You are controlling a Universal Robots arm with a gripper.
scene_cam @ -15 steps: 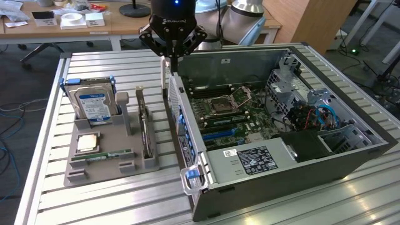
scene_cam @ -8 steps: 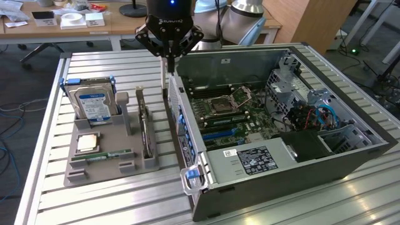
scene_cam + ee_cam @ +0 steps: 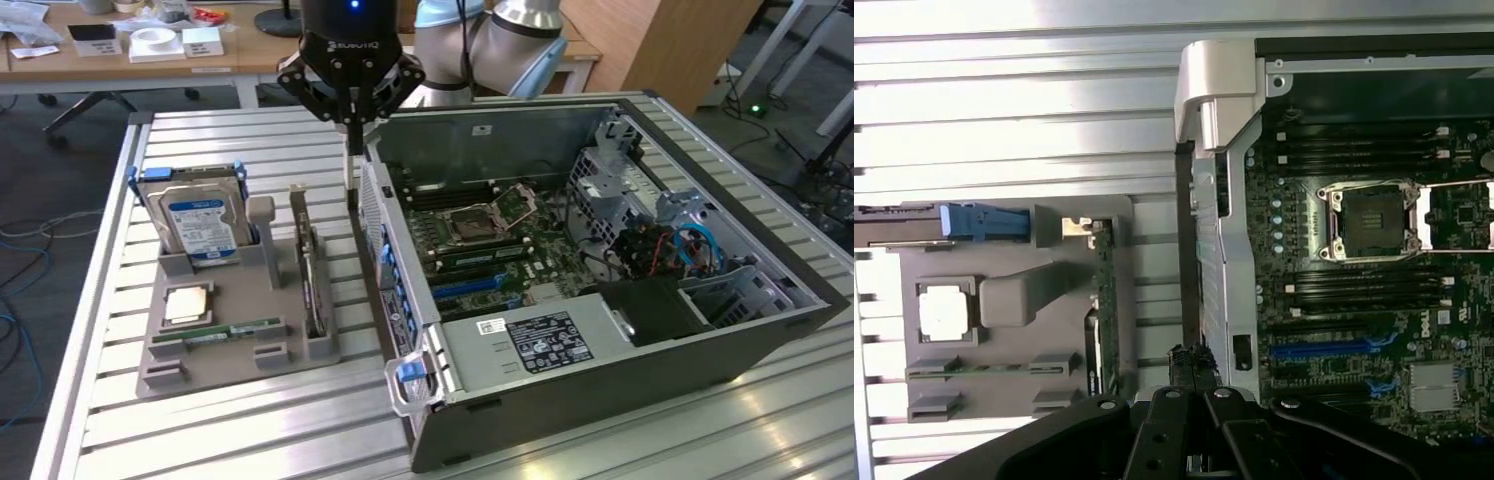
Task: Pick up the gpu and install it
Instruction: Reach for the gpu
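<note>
The gpu (image 3: 310,270) stands on edge in a slot of the grey parts tray (image 3: 220,355), on the side of the tray nearest the computer case. In the wrist view the gpu (image 3: 1104,300) shows edge-on as a thin green-brown board. My gripper (image 3: 354,122) hangs above the gap between the tray and the open case (image 3: 494,140), pointing down with its fingers shut. It is apart from the card, slightly toward the case, and nothing shows between the fingers. The closed gripper (image 3: 1189,358) sits over the case's side wall in the wrist view.
The tray also holds a hard drive (image 3: 196,215) with blue clips, a processor (image 3: 187,303) and a green memory stick (image 3: 220,330). The motherboard (image 3: 1354,300) lies exposed inside the case, with a blue slot (image 3: 1324,350). Desks and chairs stand behind the slatted table (image 3: 240,430).
</note>
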